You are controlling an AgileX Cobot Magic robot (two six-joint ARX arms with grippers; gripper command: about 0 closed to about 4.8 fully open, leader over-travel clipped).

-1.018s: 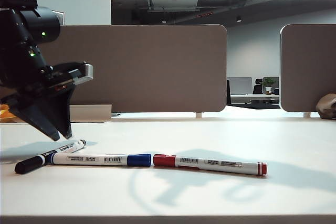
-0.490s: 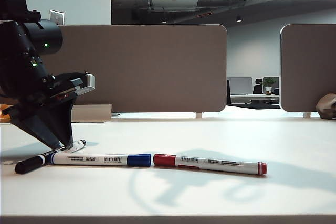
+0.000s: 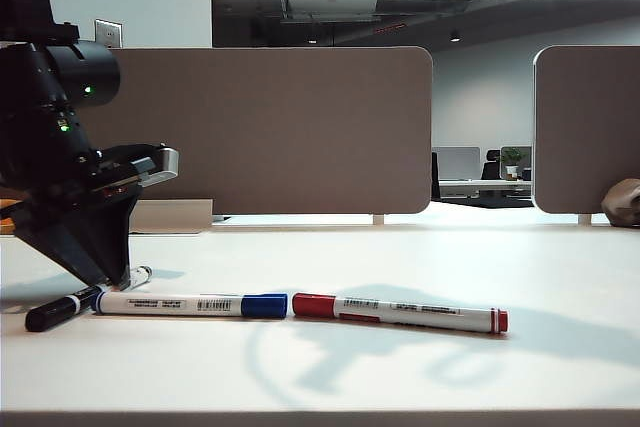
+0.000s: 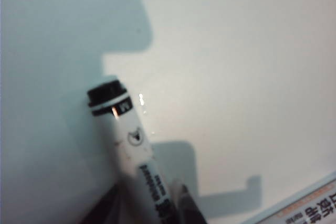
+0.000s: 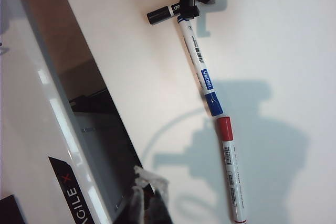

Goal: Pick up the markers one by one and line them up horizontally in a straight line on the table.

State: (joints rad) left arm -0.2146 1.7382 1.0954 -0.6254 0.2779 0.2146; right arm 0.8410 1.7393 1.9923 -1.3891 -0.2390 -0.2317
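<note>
Three markers lie on the white table [image 3: 400, 377]. The blue marker [image 3: 190, 304] and the red marker [image 3: 400, 313] rest end to end in one row, cap against cap. The black marker [image 3: 55, 312] lies slanted at the row's left end, its cap nearest the front. My left gripper [image 3: 105, 272] is down on the table over the black marker's barrel [image 4: 131, 140]. It is open, with a finger on each side of the barrel and a small gap on one side. My right gripper [image 5: 147, 192] is shut and empty, back beside the robot's white base [image 5: 42, 103] and outside the exterior view.
Grey-brown partition panels [image 3: 280, 132] stand along the table's back edge. A low white box [image 3: 170, 215] sits behind the left arm and a brownish lump [image 3: 625, 202] at the far right. In the right wrist view, a dark gap [image 5: 100, 114] lies between base and table.
The left gripper has sunk down over the black marker. The marker has slid a little to the left. Blue and red markers have not moved.
</note>
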